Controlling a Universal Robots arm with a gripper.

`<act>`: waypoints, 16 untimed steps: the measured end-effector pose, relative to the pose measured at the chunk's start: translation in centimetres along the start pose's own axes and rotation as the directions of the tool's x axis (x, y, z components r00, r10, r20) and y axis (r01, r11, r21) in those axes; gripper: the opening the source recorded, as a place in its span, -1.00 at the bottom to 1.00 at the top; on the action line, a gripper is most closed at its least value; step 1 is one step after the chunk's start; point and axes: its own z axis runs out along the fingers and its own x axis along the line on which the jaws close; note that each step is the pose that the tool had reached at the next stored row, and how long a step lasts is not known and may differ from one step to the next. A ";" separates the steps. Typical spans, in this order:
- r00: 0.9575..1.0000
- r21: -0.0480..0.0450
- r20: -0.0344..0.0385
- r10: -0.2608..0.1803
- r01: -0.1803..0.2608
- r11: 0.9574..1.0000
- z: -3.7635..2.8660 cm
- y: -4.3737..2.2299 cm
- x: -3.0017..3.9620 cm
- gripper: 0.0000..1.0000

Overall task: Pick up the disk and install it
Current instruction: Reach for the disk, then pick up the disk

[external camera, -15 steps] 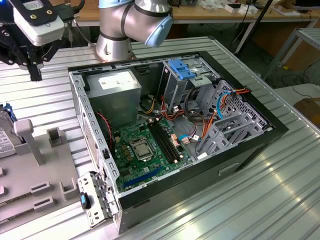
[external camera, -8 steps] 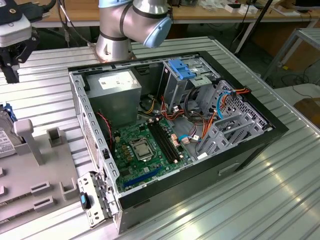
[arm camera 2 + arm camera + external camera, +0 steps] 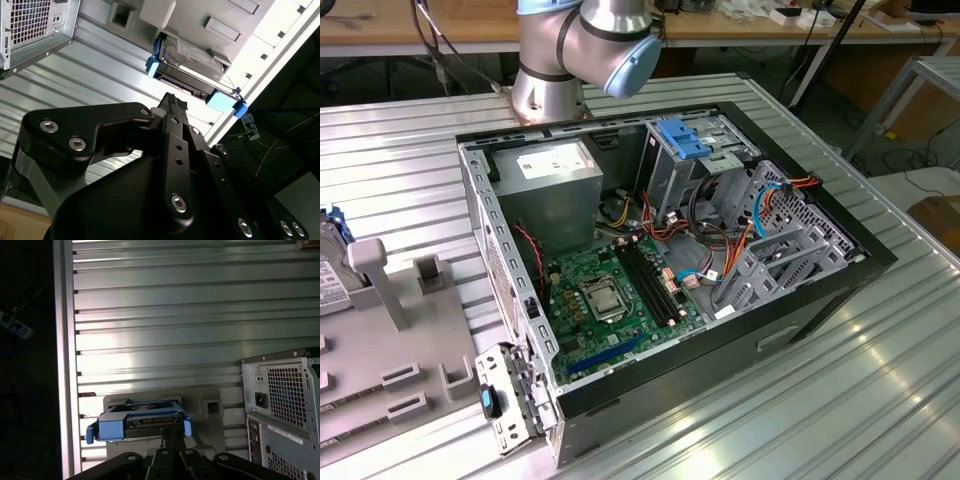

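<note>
The disk (image 3: 192,59) is a dark drive with a white label, clipped in a blue carrier frame. It rests on a grey holder (image 3: 200,15) near the table's edge. In the first wrist view the disk (image 3: 142,421) shows its connector end. The exterior view has the disk (image 3: 328,280) at its far left edge. My gripper (image 3: 172,101) is shut with nothing in it and sits a short way off the disk's connector end, apart from it. Its tip (image 3: 172,434) lines up off the middle of the carrier, toward the end nearer the computer case.
An open computer case (image 3: 800,300) lies on the slatted metal table (image 3: 880,400), showing a green motherboard (image 3: 610,300), a grey power-supply box (image 3: 555,175) and a blue-tabbed drive cage (image 3: 685,140). The case's rear panel (image 3: 285,400) stands near the holder. The table's edge (image 3: 65,365) runs beside the disk.
</note>
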 end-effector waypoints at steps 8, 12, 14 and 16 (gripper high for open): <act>1.000 0.000 0.000 -0.001 0.001 1.000 -0.06 -0.14 1.93 -0.79; 1.000 0.000 0.000 -0.001 0.001 1.000 -0.06 -0.14 1.93 -0.79; 1.000 0.000 0.000 -0.001 0.001 1.000 -0.06 -0.14 1.93 -0.79; 1.000 0.000 0.000 -0.001 0.001 1.000 -0.06 -0.14 1.93 -0.79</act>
